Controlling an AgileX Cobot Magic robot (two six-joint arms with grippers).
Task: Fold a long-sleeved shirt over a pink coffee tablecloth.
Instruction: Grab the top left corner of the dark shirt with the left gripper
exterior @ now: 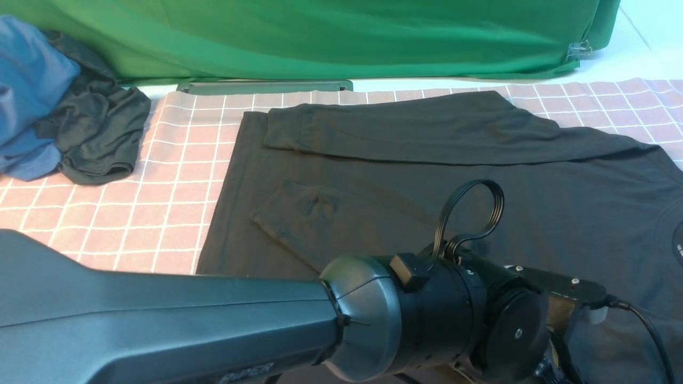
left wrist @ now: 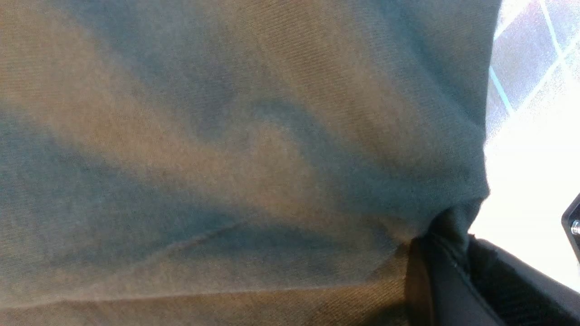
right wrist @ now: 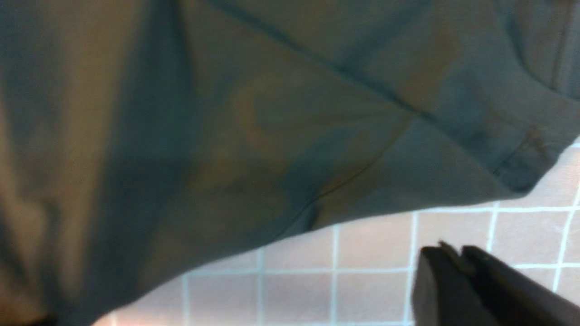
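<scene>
Long-sleeved shirt [exterior: 373,176] lying flat on the pink coffee tablecloth [exterior: 176,176], from the middle of the cloth out toward its right edge. Both sleeves are laid across the body, one along the far side and one nearer the middle. At the far-left corner a blue garment [exterior: 26,90] and a dark grey-green garment [exterior: 96,133] sit bunched, well apart from the work. My left arm [exterior: 160,314] reaches along the near edge. Its wrist view shows the left gripper [left wrist: 453,271] clamped on a gathered pinch of the shirt's black knit. The right gripper [right wrist: 460,267] hangs over bare pink grid just beside the shirt's edge with nothing between its tips. They stand very close together, and I cannot tell whether they are parted or closed. I judge the step in hand to be turning a held edge over the body. To do it well I want a second hold on the same edge, so it rises level rather than sagging from one point. Then I carry it low and slow — fold line parallel to the white grid lines — without dragging the tucked sleeves or rucking the tablecloth beneath.
</scene>
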